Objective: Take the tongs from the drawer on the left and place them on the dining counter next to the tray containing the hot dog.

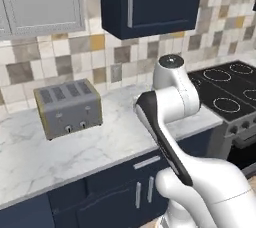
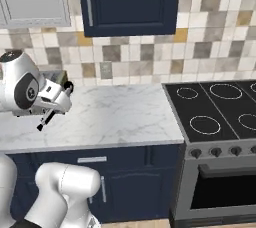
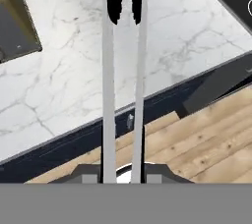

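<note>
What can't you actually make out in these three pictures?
- Tongs: in the hand view their grey arms run down to the bottom band, so the grip of the fingers on them is cut off.
- Toaster: in the right base view the arm covers nearly all of it.
- Drawer: in the left base view the arm partly covers its front.
- Stove: the right edge cuts it.

Home kitchen — marble worktop (image 1: pixel 75 152), toaster (image 1: pixel 68 108), black stovetop (image 2: pixel 217 107), navy cabinets (image 2: pixel 127 2), tiled wall (image 2: pixel 150 57)
</note>
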